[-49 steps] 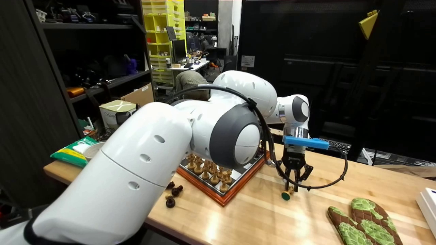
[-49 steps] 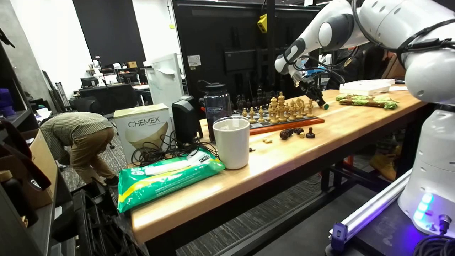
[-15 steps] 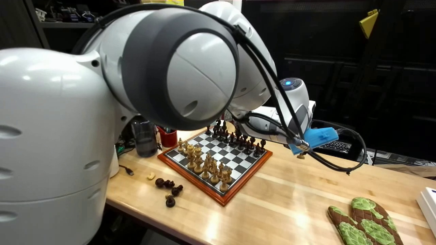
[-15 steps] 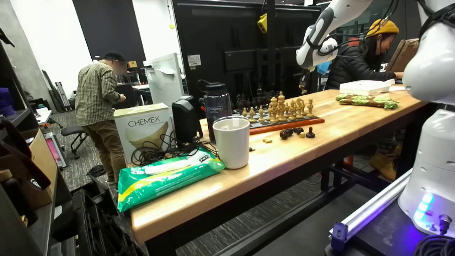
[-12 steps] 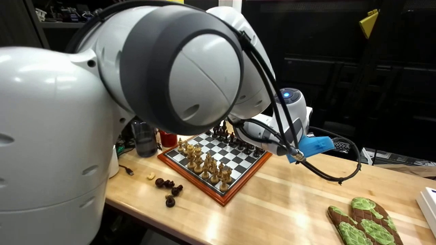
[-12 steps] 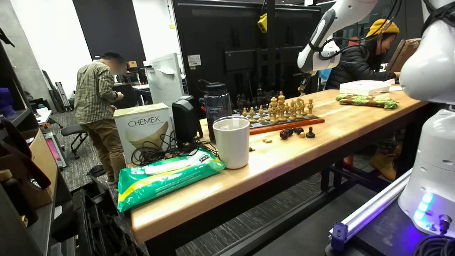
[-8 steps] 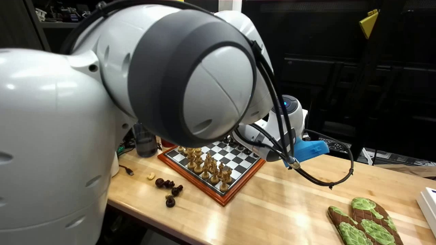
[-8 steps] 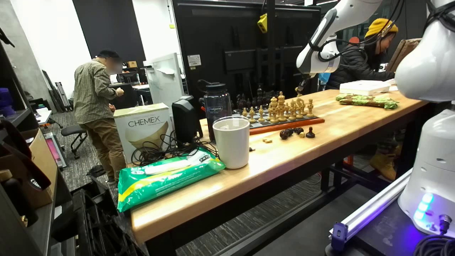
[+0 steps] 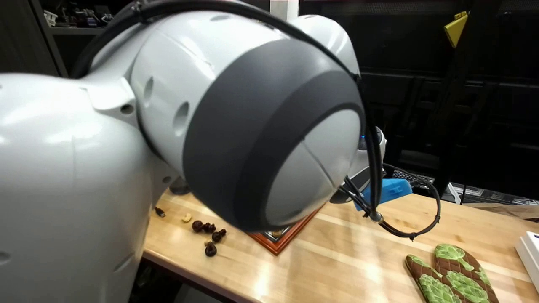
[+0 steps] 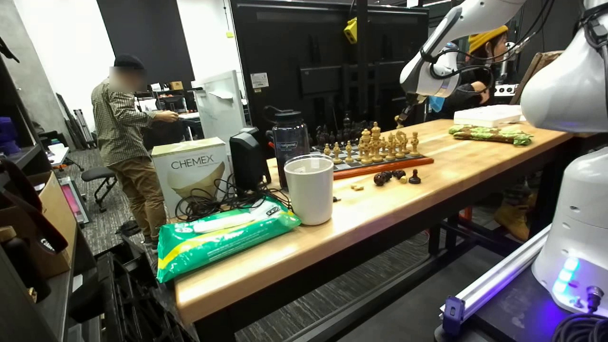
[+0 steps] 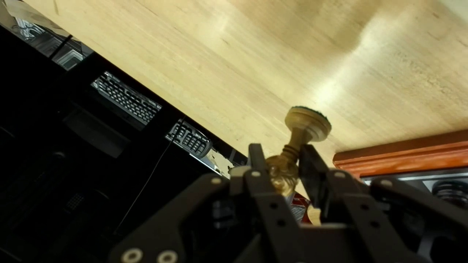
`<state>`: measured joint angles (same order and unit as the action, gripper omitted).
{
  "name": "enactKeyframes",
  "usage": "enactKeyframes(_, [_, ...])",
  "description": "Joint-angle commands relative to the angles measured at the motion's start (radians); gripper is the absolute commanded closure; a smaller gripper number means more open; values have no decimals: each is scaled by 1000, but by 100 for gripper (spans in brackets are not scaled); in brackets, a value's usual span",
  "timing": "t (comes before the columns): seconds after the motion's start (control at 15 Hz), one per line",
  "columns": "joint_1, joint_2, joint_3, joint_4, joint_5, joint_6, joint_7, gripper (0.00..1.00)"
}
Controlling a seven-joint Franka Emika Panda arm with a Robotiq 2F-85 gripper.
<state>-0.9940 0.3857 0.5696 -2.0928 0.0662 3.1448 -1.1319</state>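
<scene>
Carried up and across since a few seconds ago, the light wooden chess piece [image 11: 291,151] now hangs over the table [image 11: 219,73] near a corner of the chessboard [image 11: 398,155], tilted, base outward. Its head is partly hidden by the gripper [image 11: 282,149], whose fingers [image 11: 261,175] pinch it from both sides, parted only by its thickness. In an exterior view the arm [image 9: 269,126] covers gripper, piece and most of the chessboard; past the row of light pieces [image 10: 375,147] it is only a small tan shape. Farther out, dark pieces [image 9: 216,237] lie loose and an oven mitt [image 9: 454,277] is cut off below.
</scene>
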Motion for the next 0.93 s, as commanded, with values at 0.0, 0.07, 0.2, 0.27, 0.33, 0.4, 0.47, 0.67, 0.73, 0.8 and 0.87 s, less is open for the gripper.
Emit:
enactKeyframes(0.0, [-116, 50, 103, 13, 3, -1, -69, 93])
enactKeyframes(0.07, [-133, 62, 114, 15, -2, -2, -76, 93])
enactKeyframes(0.2, [-164, 85, 138, 20, -8, -6, -90, 93])
enactKeyframes(0.27, [-176, 97, 147, 25, -11, -9, -99, 93])
enactKeyframes(0.33, [-183, 108, 150, 29, -14, -10, -105, 93])
enactKeyframes(0.4, [-190, 117, 156, 33, -14, -11, -111, 93])
enactKeyframes(0.47, [-195, 126, 160, 36, -15, -12, -116, 93])
enactKeyframes(0.67, [-199, 145, 161, 46, -15, -18, -126, 93])
enactKeyframes(0.73, [-198, 148, 160, 48, -15, -19, -127, 93])
enactKeyframes(0.8, [-197, 154, 158, 52, -14, -21, -127, 93])
enactKeyframes(0.87, [-195, 157, 156, 54, -13, -24, -126, 93])
